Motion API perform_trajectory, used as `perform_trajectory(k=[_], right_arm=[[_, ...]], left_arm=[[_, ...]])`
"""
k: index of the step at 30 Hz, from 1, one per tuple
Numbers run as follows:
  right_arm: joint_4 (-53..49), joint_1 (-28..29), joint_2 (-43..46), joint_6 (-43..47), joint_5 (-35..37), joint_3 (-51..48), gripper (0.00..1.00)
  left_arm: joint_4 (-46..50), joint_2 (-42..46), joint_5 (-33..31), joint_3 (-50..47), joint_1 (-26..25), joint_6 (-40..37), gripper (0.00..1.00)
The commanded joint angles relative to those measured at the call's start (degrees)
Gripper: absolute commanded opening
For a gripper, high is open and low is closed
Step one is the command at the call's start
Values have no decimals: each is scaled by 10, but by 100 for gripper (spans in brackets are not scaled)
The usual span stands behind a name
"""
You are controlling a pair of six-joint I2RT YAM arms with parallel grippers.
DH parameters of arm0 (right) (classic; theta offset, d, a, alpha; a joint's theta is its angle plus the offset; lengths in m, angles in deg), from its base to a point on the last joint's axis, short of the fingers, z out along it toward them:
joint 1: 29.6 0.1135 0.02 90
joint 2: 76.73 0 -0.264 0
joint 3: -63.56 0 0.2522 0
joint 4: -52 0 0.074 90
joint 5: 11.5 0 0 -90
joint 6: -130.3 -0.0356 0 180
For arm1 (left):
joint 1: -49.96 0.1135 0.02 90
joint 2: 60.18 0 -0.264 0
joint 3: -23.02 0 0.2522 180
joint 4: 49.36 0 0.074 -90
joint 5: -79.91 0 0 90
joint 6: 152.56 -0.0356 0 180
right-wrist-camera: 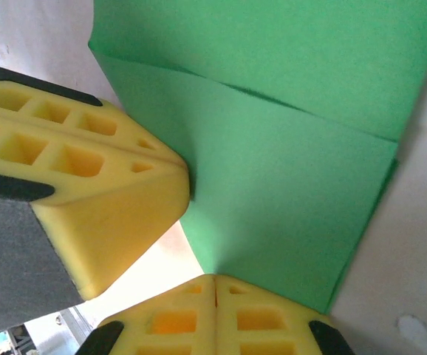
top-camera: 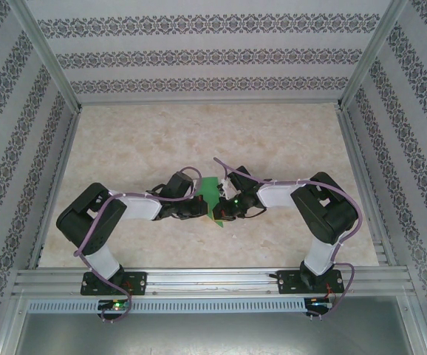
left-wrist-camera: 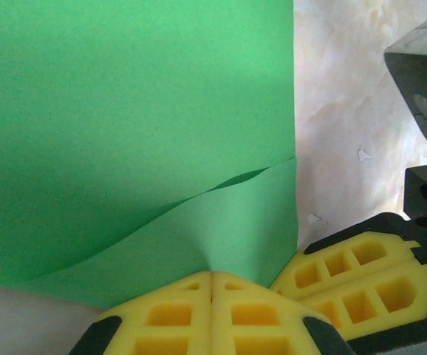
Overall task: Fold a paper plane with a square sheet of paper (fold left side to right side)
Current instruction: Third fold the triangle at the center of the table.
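Paper (top-camera: 212, 196) doubled over, but not yet creased

The paper is at the middle of the table (top-camera: 199, 133), between the two arms. It lies on the surface, with only the folded-over flap and near edge slightly lifted.

The left gripper (left-wrist-camera: 212, 279) is clenched, and its yellow pads (left-wrist-camera: 188, 294) meet on the near edge of the sheet. The right gripper (right-wrist-camera: 215, 282) is clenched too, with a corner of the sheet caught between its pads. The two grippers are just beside each other.

For the progress, two layers of green are visible. In the left wrist view, one layer lies over the other with a loose, curved edge and a small dark gap between them. I judge that the left-to-right fold is brought over but not pressed, because I see no sharp crease. No pointed nose and no wings are formed, so nearly all of the plane is left to do.

The paper is thin, plain and matte, and it bends in a soft curve. The pads look like foam, with rectangular hollows and black shells behind them. The table is pale and smooth, with a marble-like pattern.
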Motion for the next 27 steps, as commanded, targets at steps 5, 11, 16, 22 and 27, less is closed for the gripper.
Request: perform_trajectory(k=[5, 11, 16, 22, 27], right_arm=[[-80, -3, -22, 18, 74, -17, 0], [-80, -2, -24, 18, 71, -15, 0], [-79, -2, -25, 19, 65, -13, 0], [-71, -2, -21, 14, 55, -13, 0], [-61, -2, -21, 8, 54, -10, 0]], left_arm=[[31, 5, -72, -38, 76, -30, 5], [42, 26, -70, -49, 126, -55, 5], [61, 41, -63, -43, 158, -76, 5], [84, 108, -49, -39, 156, -93, 5], [97, 149, -30, -27, 99, -96, 5]])
